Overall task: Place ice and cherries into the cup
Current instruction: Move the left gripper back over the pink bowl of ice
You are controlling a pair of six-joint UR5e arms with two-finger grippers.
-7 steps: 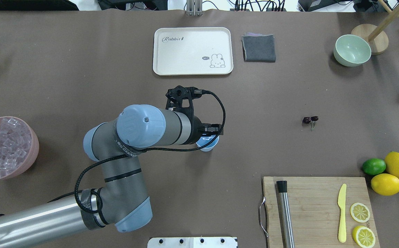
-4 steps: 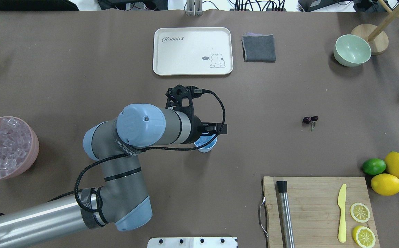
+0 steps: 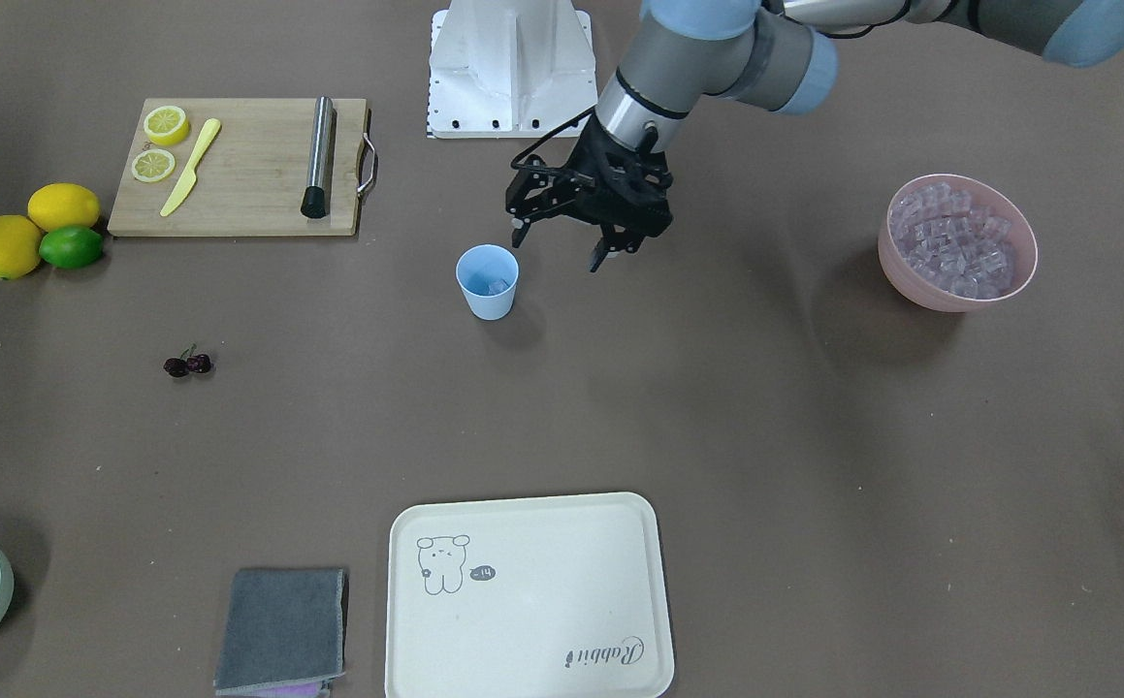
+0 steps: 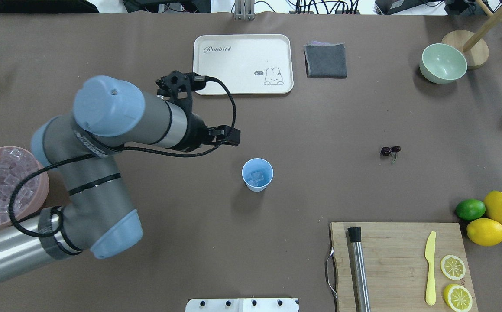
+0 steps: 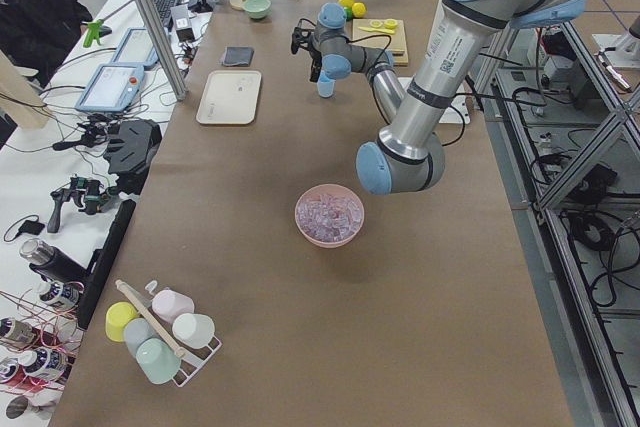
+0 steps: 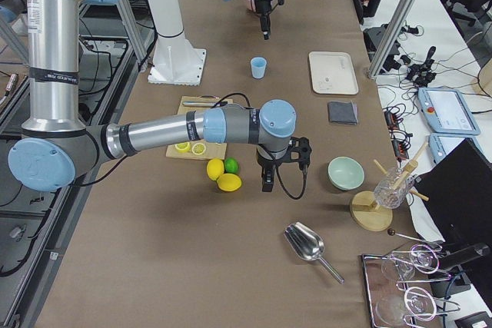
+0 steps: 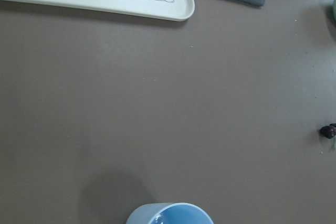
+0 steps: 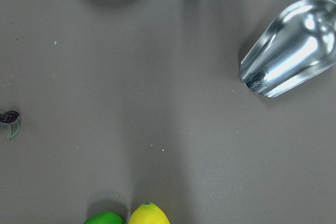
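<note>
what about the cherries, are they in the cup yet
No, the cherries lie on the table, well apart from the cup.

In the overhead view the cup point(image 4: 257, 174) stands with its mouth uncovered, the left gripper point(image 3: 559, 250) off to its upper left. Bare table point(image 4: 328, 160) runs rightward to the cherries point(image 4: 390, 151), bordered by the tray point(image 4: 242, 64) above and the cutting board point(image 4: 400, 260) below.

Lt blue cup point(image 3: 490, 301), dk red cherries point(image 4: 390, 150), pink bowl point(image 3: 949, 301) w/ clear ice cubes point(image 3: 954, 242).
</note>
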